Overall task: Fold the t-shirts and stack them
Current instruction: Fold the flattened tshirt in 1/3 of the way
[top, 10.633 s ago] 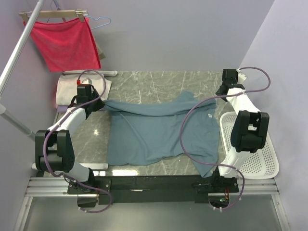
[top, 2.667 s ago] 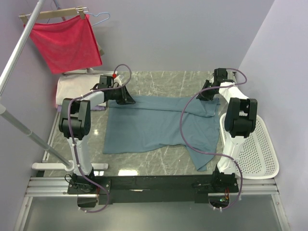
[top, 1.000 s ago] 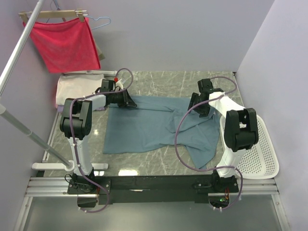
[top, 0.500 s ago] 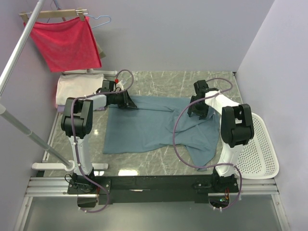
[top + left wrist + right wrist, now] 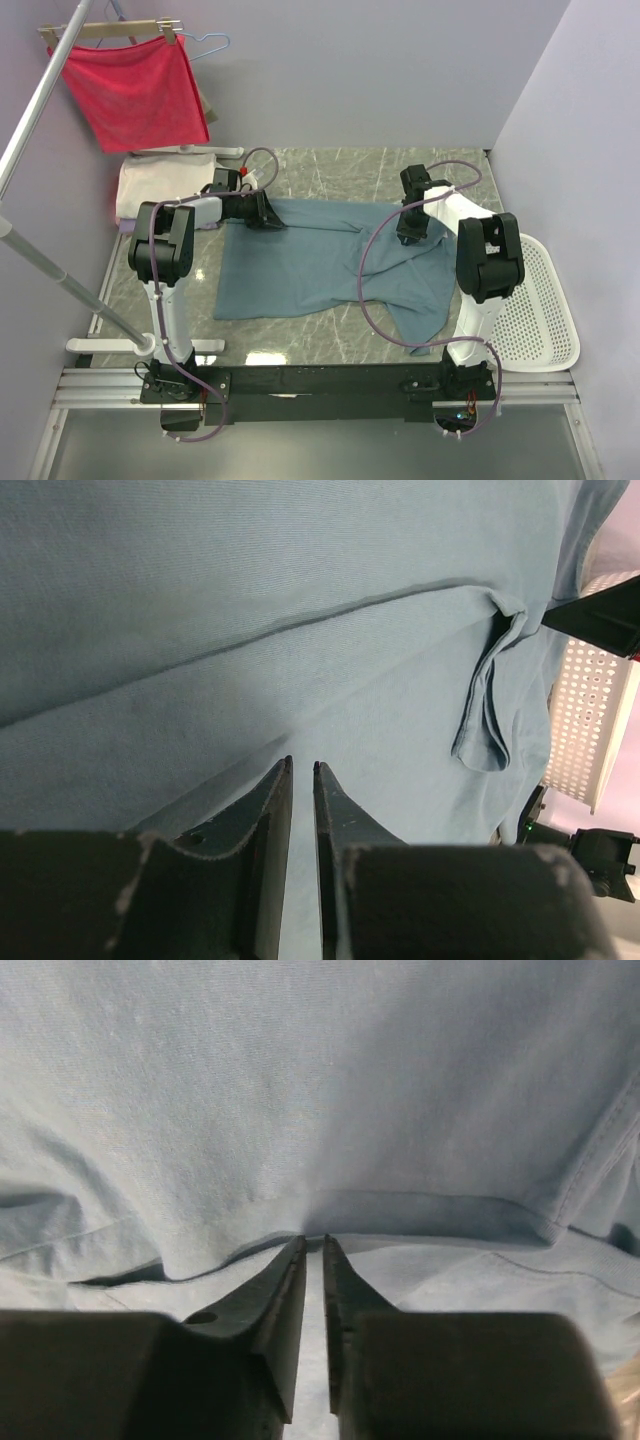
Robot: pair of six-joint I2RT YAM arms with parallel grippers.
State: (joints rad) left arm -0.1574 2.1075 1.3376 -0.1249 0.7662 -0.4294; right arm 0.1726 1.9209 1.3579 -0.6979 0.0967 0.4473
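The table (image 5: pixel 330 165) is carrying the teal tee (image 5: pixel 290 270) across its middle. The tee is lying mostly flat, with its far edge running from 10 to 2 o'clock. Its right side is bunching, and a tail is trailing toward 5 o'clock. The basket (image 5: pixel 545 320) is sitting off the table at 4 o'clock, right beside the teal tee. The red cloth (image 5: pixel 135 90) is hanging at 11 o'clock. The cream tee (image 5: pixel 150 185) is lying folded under it, at the table's 10 o'clock corner.

The left gripper (image 5: pixel 268 212) is lying at the teal tee's 10 o'clock corner. In the wrist view, the jaws of the left gripper (image 5: pixel 301 770) are showing only a thin slit, with no cloth between them. The right gripper (image 5: pixel 410 228) is pressing down near 2 o'clock. Close up, the jaws of the right gripper (image 5: pixel 313 1242) are nearly meeting, and cloth is puckering at the tips.

The right pinch is looking shallow, so a pull may be risking a slip. The right gripper may also be catching only the top layer, dragging the fold askew. The bunching at the right may be getting creased into the fold. The right arm's cable (image 5: pixel 365 300) is draping over the tee and may be snagging it.
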